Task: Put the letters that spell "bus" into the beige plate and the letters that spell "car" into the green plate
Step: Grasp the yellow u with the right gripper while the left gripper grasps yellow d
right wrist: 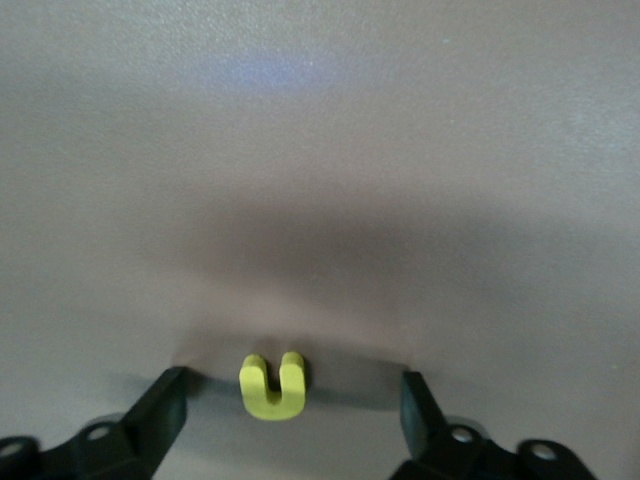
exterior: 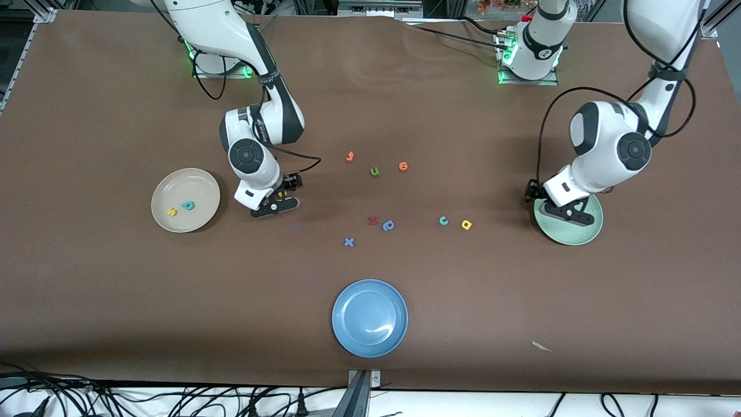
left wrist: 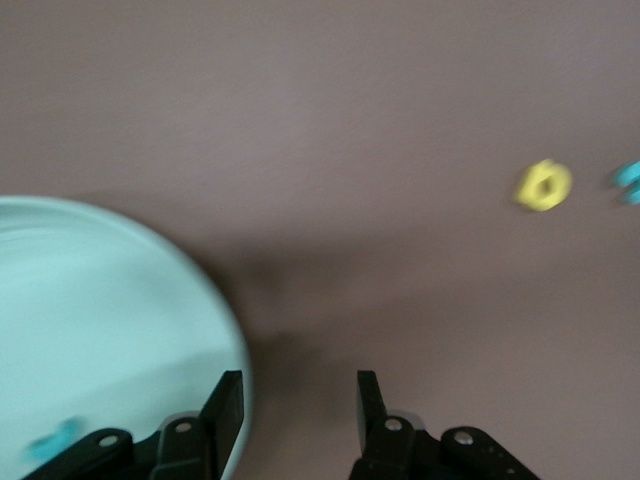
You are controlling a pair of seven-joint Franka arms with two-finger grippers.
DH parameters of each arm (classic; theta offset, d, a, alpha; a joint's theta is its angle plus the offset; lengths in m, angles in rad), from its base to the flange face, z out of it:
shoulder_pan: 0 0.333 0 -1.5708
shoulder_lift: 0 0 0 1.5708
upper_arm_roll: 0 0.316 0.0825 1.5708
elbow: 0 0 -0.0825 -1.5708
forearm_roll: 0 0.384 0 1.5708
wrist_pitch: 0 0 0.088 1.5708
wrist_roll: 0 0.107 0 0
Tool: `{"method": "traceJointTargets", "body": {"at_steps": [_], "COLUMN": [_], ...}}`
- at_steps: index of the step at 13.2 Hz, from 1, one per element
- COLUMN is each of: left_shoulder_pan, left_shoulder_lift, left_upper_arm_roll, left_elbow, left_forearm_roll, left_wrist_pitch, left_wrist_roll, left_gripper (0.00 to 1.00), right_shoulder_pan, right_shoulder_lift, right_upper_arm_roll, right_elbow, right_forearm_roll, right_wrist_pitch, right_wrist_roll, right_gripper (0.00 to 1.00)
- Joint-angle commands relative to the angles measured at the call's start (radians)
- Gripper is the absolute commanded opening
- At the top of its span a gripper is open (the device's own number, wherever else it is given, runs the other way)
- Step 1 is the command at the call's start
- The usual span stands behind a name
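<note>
— Brown table [exterior: 116, 301] all over, three plates on it. Where do the letters lie?

— On the beige plate [exterior: 200, 180], at the right arm's end, lie the yellow s [exterior: 171, 212] and the teal b [exterior: 187, 205]. The yellow u [right wrist: 272, 385] is on the table just beside that plate, toward the middle.

— And the right claw [right wrist: 292, 400]?

— Down low over the yellow u, its fingers spread wide on either side of the letter and not touching it.

— The other arm?

— The left claw [left wrist: 298, 400] hangs over the rim of the green plate [exterior: 590, 234] at the left arm's end, fingers parted with nothing between them. A small teal letter [left wrist: 50, 440], too blurred to read, lies on that plate.

— What waits in the middle?

— The teal c [exterior: 443, 220] and the yellow a [exterior: 466, 225] lie side by side, the a closer to the green plate. Farther from the front camera sit an orange letter [exterior: 349, 156], the green u [exterior: 374, 171] and a second orange letter [exterior: 403, 166]. A red letter [exterior: 373, 220], a blue p-shaped letter [exterior: 388, 225] and a blue x [exterior: 349, 242] cluster nearer, with the blue plate [exterior: 347, 336] nearest of all.
</note>
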Motion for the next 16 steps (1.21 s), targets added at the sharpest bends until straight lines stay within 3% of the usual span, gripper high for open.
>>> {"method": "traceJointTargets", "body": {"at_steps": [1,4,8,10,16], "left_shoulder_pan": [-0.112,-0.214,-0.263,-0.265,-0.269], "left_shoulder_lift": [0.084,0.179,0.243,0.254,0.276], "left_upper_arm_roll": [-0.002,0.0,0.007,0.021,0.023], "left_elbow": [0.107,0.224,0.224,0.224,0.224], "left_forearm_roll": [-0.124,-0.126,-0.119,-0.115,-0.061], "left_wrist_pitch": [0.001,0.003,0.114,0.119,0.139], "left_wrist_roll": [-0.066,-0.193,-0.207,-0.2,-0.201], "left_gripper": [0.52,0.53,0.55,0.59,0.58], "right_shoulder_pan": [0.001,0.001,0.001,0.001,0.001], "right_shoulder_lift": [-0.011,-0.011,-0.011,-0.011,-0.019], "right_upper_arm_roll": [0.007,0.007,0.007,0.007,0.006], "right_elbow": [-0.031,-0.034,-0.032,-0.032,-0.029], "right_forearm_roll": [-0.002,-0.001,-0.001,-0.001,-0.001], "right_wrist_pitch": [0.04,0.04,0.042,0.042,0.031], "right_wrist_roll": [-0.012,-0.012,-0.011,-0.011,-0.002], "right_gripper": [0.83,0.67,0.5,0.44,0.21]}}
